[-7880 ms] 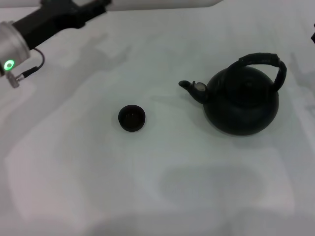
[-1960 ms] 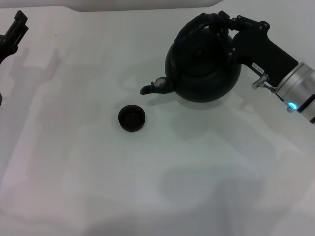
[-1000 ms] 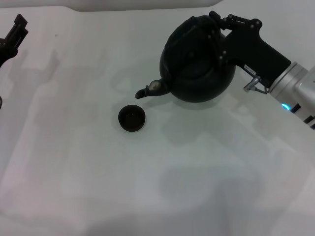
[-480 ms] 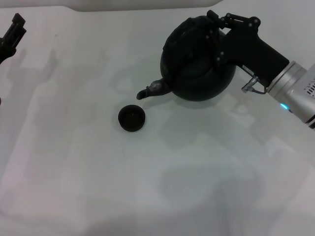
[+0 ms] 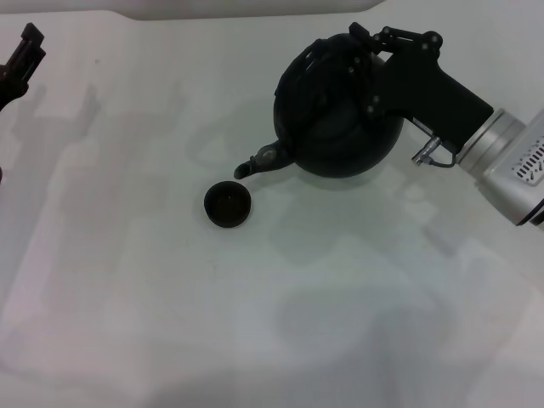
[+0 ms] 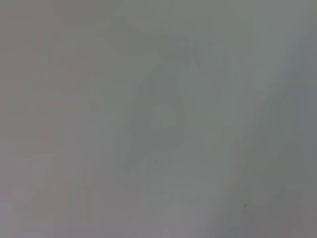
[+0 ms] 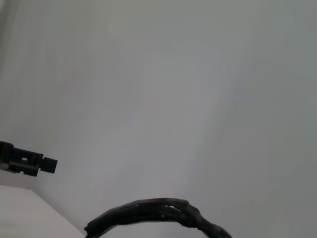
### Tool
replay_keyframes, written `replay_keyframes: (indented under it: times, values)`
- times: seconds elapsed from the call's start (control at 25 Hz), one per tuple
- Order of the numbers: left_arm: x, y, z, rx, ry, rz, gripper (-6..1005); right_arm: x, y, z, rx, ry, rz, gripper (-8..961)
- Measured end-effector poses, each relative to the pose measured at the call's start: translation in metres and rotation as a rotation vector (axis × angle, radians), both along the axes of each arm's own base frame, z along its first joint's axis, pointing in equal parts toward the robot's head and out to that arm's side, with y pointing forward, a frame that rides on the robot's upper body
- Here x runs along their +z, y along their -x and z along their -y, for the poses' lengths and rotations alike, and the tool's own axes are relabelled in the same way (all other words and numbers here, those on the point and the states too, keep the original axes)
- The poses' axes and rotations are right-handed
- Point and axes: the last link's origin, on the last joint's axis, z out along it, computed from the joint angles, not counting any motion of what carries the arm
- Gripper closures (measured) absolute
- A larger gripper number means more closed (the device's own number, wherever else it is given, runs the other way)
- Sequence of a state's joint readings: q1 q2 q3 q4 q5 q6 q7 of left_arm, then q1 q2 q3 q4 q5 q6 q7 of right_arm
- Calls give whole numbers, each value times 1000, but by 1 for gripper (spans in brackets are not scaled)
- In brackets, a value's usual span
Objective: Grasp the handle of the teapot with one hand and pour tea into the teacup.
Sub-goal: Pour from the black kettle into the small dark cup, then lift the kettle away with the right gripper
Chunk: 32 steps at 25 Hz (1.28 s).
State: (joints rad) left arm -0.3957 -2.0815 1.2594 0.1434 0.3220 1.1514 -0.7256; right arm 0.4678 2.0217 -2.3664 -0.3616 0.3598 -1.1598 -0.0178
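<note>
The large round black teapot hangs above the table at the back right, tilted with its spout pointing down and left. My right gripper is shut on the arched black handle at the pot's top. The handle also shows in the right wrist view. The tiny black teacup stands on the table just below and left of the spout tip, apart from it. No stream of tea shows. My left gripper is parked at the far left edge.
The white table stretches around the cup and toward me. The left wrist view holds only bare pale surface. The left gripper shows far off in the right wrist view.
The right gripper, which lifted the teapot and carried it left toward the cup, has tilted it further over the last second; the spout has dipped lower. The cup and left arm have not moved.
</note>
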Motion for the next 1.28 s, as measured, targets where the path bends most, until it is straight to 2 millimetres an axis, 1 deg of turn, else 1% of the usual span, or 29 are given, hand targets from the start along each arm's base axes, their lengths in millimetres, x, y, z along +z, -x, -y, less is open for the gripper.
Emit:
replay_keyframes:
  times: [0.36,1.28]
  values:
    - [-1,-3,-3,-7,2,2,137,-3,0,3,38,-16,58,807]
    - [-1,-3,-3,-6,4,1,136,-3,2,3,82,-62,113,815]
